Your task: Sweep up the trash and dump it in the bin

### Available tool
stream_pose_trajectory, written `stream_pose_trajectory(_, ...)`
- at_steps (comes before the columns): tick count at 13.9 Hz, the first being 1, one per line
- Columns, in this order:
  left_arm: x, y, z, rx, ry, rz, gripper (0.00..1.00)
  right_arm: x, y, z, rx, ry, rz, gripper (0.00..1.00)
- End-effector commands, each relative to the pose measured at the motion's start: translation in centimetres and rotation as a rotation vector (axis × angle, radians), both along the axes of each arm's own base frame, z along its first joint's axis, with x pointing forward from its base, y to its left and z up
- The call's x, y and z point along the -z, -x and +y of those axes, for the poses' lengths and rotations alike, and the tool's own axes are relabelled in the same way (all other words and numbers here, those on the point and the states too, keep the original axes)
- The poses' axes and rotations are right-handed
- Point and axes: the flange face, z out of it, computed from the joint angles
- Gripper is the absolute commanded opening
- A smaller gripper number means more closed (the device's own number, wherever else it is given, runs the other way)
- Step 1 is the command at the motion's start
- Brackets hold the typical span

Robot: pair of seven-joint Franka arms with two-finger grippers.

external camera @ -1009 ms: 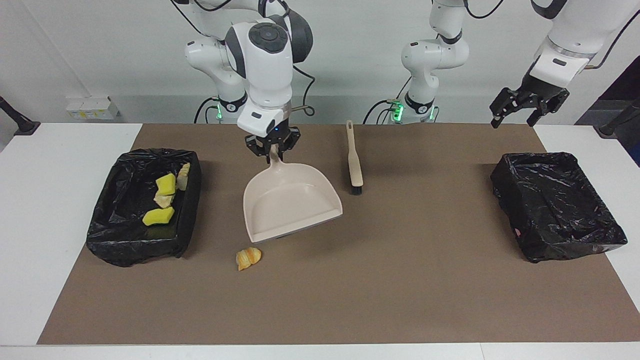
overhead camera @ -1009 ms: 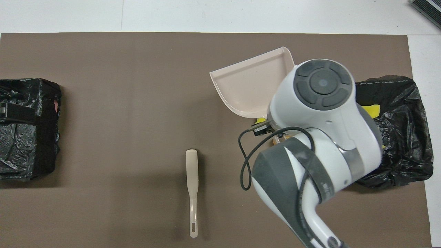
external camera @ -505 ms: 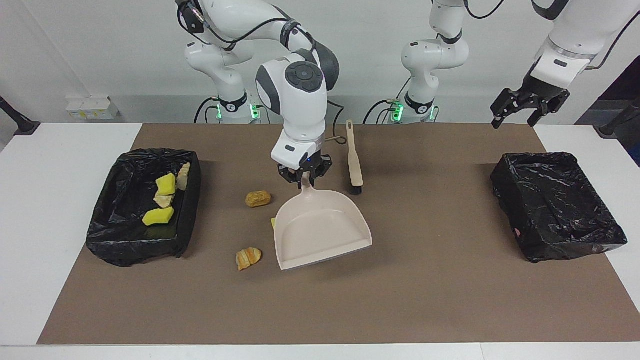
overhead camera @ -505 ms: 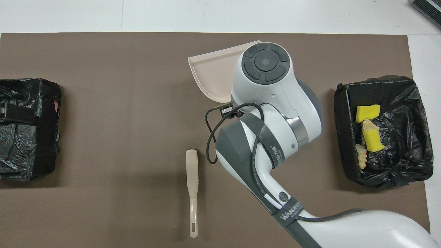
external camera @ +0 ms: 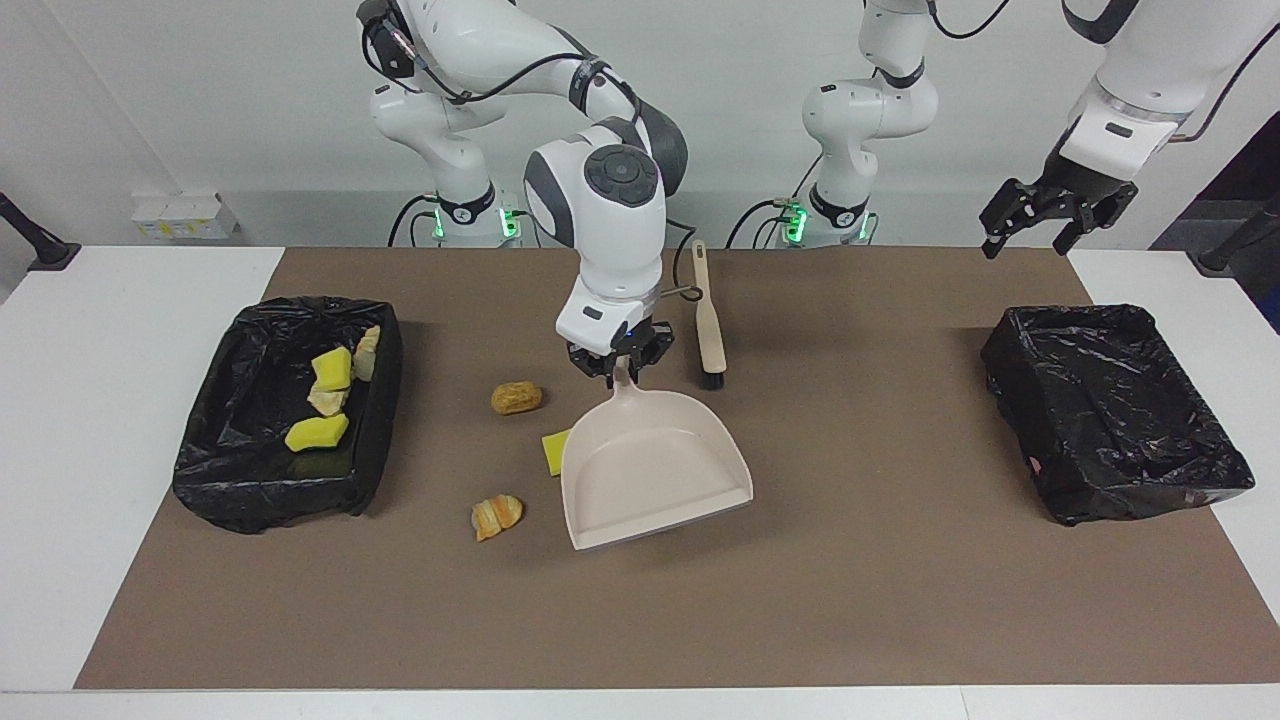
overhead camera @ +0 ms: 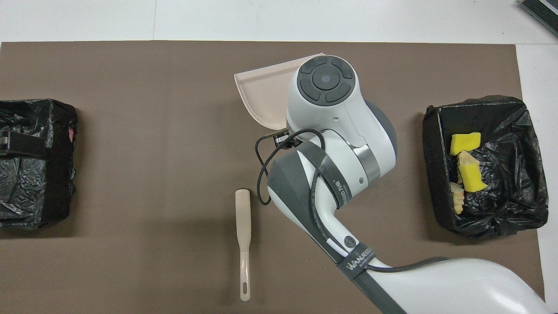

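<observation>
My right gripper [external camera: 620, 372] is shut on the handle of the beige dustpan [external camera: 650, 470], which hangs in the air above the brown mat at mid table, mouth facing away from the robots. Three pieces of trash lie on the mat beside the pan toward the right arm's end: a brown lump [external camera: 516, 398], a yellow sponge bit [external camera: 555, 450] showing past the pan's edge, and an orange bread lump [external camera: 497, 515]. In the overhead view the right arm hides them; only part of the dustpan [overhead camera: 261, 93] shows. My left gripper [external camera: 1045, 215] waits open in the air above the black-lined bin at its own end.
A black-lined bin [external camera: 375, 420] at the right arm's end holds several yellow and tan scraps [external camera: 330, 370]; it also shows in the overhead view [overhead camera: 431, 174]. Another black-lined bin [external camera: 1130, 500] stands at the left arm's end. The beige brush [external camera: 708, 320] lies nearer the robots than the pan.
My right arm carried the dustpan from beside the scrap-filled bin toward mid table and lowered it, uncovering the brown lump and the sponge bit. The left arm has not moved.
</observation>
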Motion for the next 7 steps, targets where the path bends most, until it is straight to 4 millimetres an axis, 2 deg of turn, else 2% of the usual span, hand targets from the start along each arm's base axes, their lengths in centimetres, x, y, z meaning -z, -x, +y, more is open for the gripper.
stream_pose_trajectory(1,0.2,0.4,0.4,0.008,-0.015,-0.002,1.0,-0.3,-0.4,0.5,0.019,-0.018,-0.013,0.0)
stream_pose_trajectory(5,0.2,0.4,0.3,0.01,-0.015,-0.002,1.0,-0.3,-0.3,0.5,0.021,-0.016,-0.01,0.0)
stream_pose_trajectory(7,0.2,0.4,0.3,0.01,-0.015,-0.002,1.0,-0.5,0.8,2.4,0.012,-0.018,-0.013,0.0)
